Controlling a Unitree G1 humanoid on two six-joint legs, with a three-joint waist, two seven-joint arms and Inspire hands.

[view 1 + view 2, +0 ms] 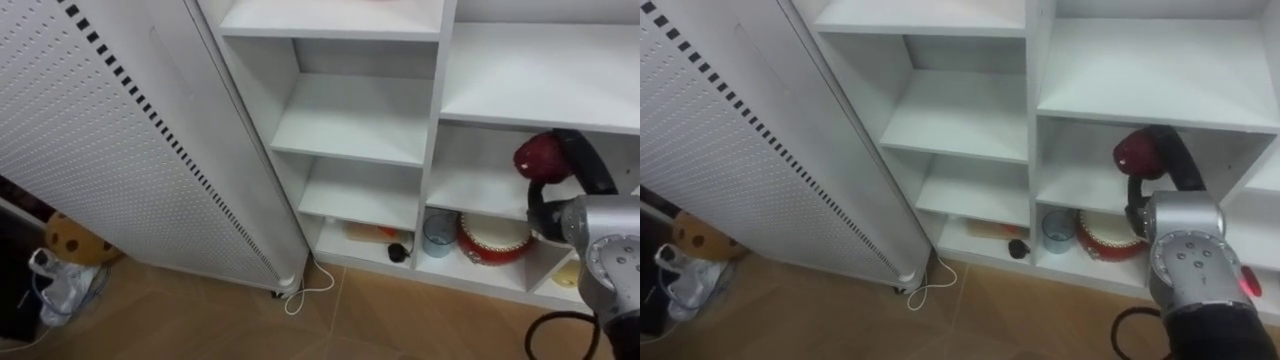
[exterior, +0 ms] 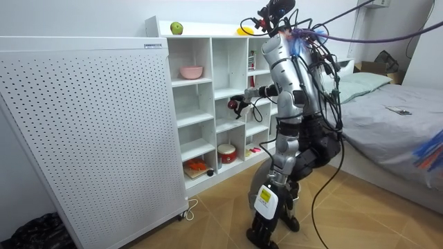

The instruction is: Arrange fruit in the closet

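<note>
Right eye view, middle right: right hand (image 1: 1180, 160) open by red fruit (image 1: 1133, 152) on closet (image 1: 970, 120) shelf; already set down, drawing back left to do.

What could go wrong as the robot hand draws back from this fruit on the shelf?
1. The robot hand has let go of the fruit by the shelf's front edge; left there, it might roll off to the floor.
2. The upper shelf sits just above the fruit; lifting could knock it.

Just below the hand (image 1: 582, 162) sits a red drum (image 1: 492, 240), a blue cup (image 1: 437, 232) left of it; far left a pegboard (image 1: 110, 150), a white cord (image 1: 308, 285) at its foot.
</note>
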